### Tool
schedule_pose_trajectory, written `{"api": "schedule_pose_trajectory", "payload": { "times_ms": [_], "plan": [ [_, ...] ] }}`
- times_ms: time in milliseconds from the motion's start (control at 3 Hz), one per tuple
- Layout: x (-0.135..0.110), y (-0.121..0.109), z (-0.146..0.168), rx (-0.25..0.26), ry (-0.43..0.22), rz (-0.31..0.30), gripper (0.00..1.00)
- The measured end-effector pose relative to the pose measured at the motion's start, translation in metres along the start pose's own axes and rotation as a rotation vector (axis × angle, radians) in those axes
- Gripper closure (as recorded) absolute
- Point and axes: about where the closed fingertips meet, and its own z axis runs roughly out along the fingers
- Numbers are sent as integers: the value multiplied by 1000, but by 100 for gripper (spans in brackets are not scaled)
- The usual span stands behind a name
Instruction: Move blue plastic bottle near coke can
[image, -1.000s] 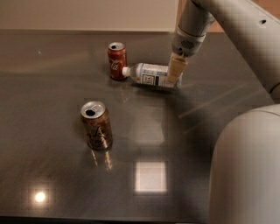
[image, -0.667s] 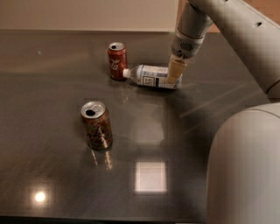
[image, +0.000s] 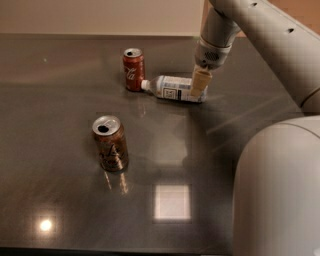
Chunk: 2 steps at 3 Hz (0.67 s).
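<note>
The blue plastic bottle (image: 170, 88) lies on its side on the dark tabletop (image: 60, 125), toward the far middle of it. Its white cap points left, and its white label with a dark panel faces up and toward the camera. The cap end is just beside the foot of the coke can (image: 133, 70); whether the two touch cannot be told. The can stands upright, red with white lettering, and its silver top with the open mouth shows. At the other end of the bottle, the right one, the pincer (image: 198, 84) comes down from above and its pale tan tip sits over the bottle's base. Whether it is pinching the bottle or only standing against it cannot be told from this view. The pale grey arm (image: 260, 35) rises from the pincer to the upper right corner, and the robot's rounded body (image: 280, 190) fills the lower right. Well apart from the bottle, nearer the camera and to the left, a brown-gold can (image: 110, 144) stands upright with its opened top showing. A bright square glare (image: 172, 202) lies on the tabletop near the front, with a small round glint (image: 46, 225) at the lower left.
</note>
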Motion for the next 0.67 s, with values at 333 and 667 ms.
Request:
{"api": "schedule_pose_trajectory", "payload": {
  "times_ms": [333,667],
  "plan": [
    [-2,-3,3,7,-6,-1,13],
    [-4,-5,6,12,-10,-1,0]
  ]
}}
